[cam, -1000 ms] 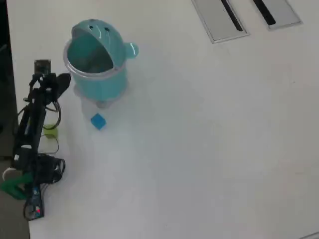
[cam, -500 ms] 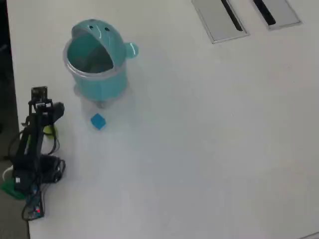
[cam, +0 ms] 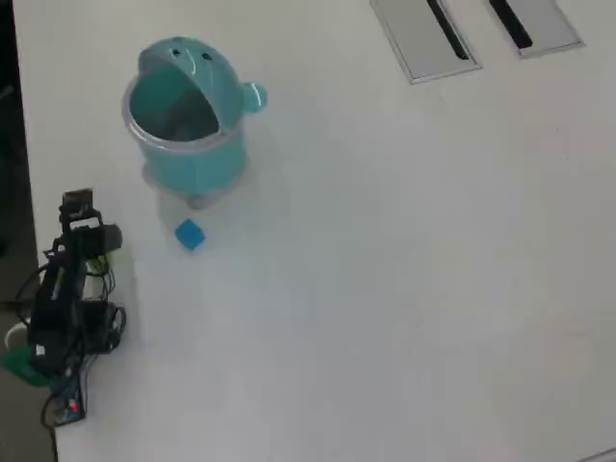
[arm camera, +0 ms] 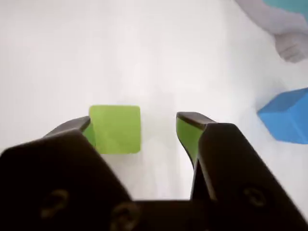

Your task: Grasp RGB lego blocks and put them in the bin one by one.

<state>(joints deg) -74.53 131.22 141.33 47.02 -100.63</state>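
In the wrist view my gripper (arm camera: pixel 134 120) is open and low over the white table. The lime green block (arm camera: pixel 115 129) lies between the jaws, against the left finger (arm camera: pixel 72 126), with a wide gap to the right finger (arm camera: pixel 192 132). The blue block (arm camera: pixel 288 115) lies on the table to the right, outside the jaws; it also shows in the overhead view (cam: pixel 190 234). The teal bin (cam: pixel 188 120) stands beyond it with its lid flipped open, and its base edge (arm camera: pixel 284 17) shows at the wrist view's top right. The red block is not in view.
The arm (cam: pixel 67 289) stands at the table's left edge in the overhead view, with cables beside it. Two flat grey panels (cam: pixel 423 38) lie at the far top right. The white table (cam: pixel 404 269) stretches to the right.
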